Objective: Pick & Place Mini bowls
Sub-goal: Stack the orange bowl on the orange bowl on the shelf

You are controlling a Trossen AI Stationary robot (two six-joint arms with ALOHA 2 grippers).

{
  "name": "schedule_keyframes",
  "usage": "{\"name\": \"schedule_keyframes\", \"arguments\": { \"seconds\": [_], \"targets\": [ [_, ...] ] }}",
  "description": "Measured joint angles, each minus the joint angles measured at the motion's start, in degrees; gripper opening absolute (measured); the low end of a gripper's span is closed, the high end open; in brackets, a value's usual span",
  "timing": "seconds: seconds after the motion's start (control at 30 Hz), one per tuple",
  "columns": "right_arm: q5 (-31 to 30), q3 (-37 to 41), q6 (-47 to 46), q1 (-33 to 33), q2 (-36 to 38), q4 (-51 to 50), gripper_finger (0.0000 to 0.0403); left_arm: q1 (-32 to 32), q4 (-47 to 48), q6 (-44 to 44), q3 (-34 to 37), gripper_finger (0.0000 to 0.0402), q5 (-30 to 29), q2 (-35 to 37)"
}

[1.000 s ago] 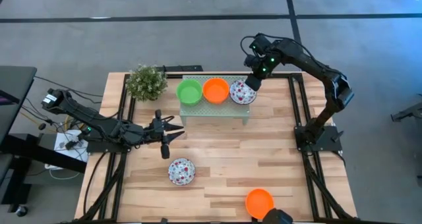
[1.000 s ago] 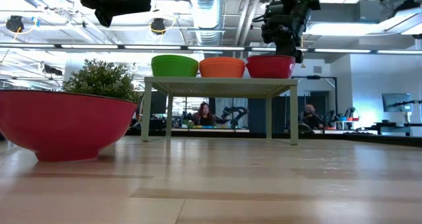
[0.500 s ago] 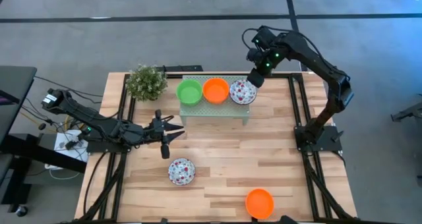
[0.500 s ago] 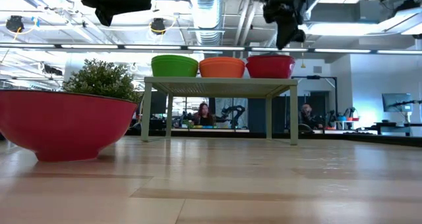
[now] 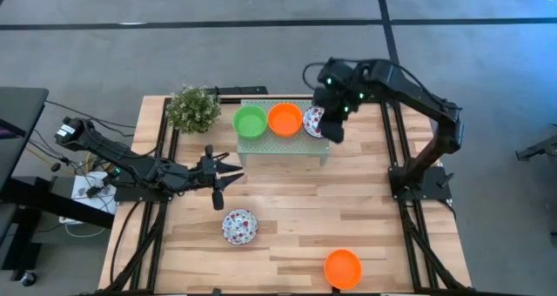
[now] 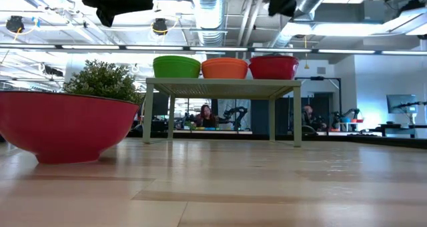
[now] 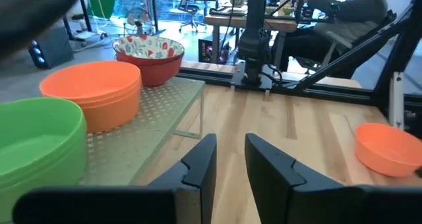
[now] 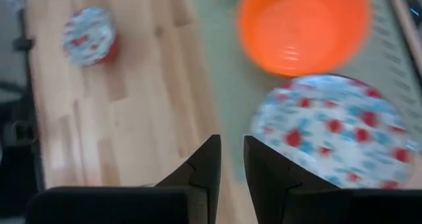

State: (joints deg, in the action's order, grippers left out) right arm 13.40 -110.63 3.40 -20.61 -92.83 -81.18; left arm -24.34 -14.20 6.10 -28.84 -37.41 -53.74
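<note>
Three mini bowls sit in a row on the pale green stand (image 5: 283, 146) at the table's twelve o'clock: a green bowl (image 5: 250, 121), an orange bowl (image 5: 285, 119) and a floral bowl (image 5: 313, 120) half hidden under the right gripper (image 5: 335, 126); that gripper hovers above the stand, fingers narrow and holding nothing. Two bowls wait on the bare table: a second floral bowl (image 5: 239, 226) toward seven o'clock and a second orange bowl (image 5: 343, 268) near five o'clock. The left gripper (image 5: 219, 180) hangs near nine o'clock, fingers narrow and empty; the loose floral bowl lies just toward six o'clock of it, so the left arm looks nearer to it; the right arm is well apart from both.
</note>
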Motion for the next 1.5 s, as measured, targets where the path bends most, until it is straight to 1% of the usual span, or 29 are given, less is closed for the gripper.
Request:
{"name": "schedule_keyframes", "arguments": {
  "seconds": [0.07,0.13,0.2,0.27,0.37,0.53,0.7,0.83,0.93,1.0,1.07,1.23,1.37,1.5],
  "targets": [
    [-1.09,0.02,0.92,3.12,0.92,0.09,0.0062,0.0,0.01,0.6,0.0,0.0081,1.59,0.0],
    [-3.12,0.25,1.6,6.29,2.31,1.47,0.0062,0.0,0.02,0.6,0.0,0.0081,4.39,0.0],
    [-4.65,2.46,1.71,9.04,4.7,4.8,0.0062,-0.01,0.02,0.6,0.0,0.0081,6.92,0.0],
    [-4.6,6.47,2.56,11.57,7.79,9.93,0.0062,-0.02,0.02,0.62,0.0,0.0081,7.9,-0.02],
    [-4.5,15.33,2.3,14.8,13.23,16.82,0.0062,0.0,0.0,0.63,0.0,0.0081,7.89,-0.02],
    [-4.36,33.99,-2.26,18.48,22.1,27.87,0.0062,0.0,-0.06,0.64,0.0,0.0081,7.89,-0.02],
    [-4.38,50.47,-13.06,21.66,29.13,38.27,0.0062,0.0,-0.99,0.65,0.0,0.0081,7.89,-0.02],
    [-4.38,59.84,-19.92,26.14,31.83,44.4,0.0062,0.0,-2.62,0.64,0.0,0.0081,7.89,-0.02],
    [-4.5,64.16,-26.5,30.64,31.74,50.48,0.0062,0.0,-4.48,0.34,0.0,0.0081,7.89,0.0],
    [-4.61,66.02,-28.33,34.24,30.69,55.41,0.0062,0.09,-5.17,-0.25,0.0,0.0081,7.88,-0.01],
    [-6.1,67.25,-28.49,38.06,28.87,59.32,0.0062,0.45,-5.98,-1.34,0.0,0.0081,7.89,-0.02],
    [-12.28,67.34,-30.49,47.15,21.86,61.86,0.0062,2.64,-6.93,-1.65,0.0,0.0081,7.89,0.0],
    [-12.36,67.34,-31.33,52.36,16.07,64.44,0.0062,4.53,-6.93,-1.76,0.0,0.0081,7.89,0.0],
    [-12.09,67.34,-39.31,55.14,12.18,66.68,0.0062,5.55,-6.93,-1.76,0.0,0.0081,7.89,0.0]
  ]
}}
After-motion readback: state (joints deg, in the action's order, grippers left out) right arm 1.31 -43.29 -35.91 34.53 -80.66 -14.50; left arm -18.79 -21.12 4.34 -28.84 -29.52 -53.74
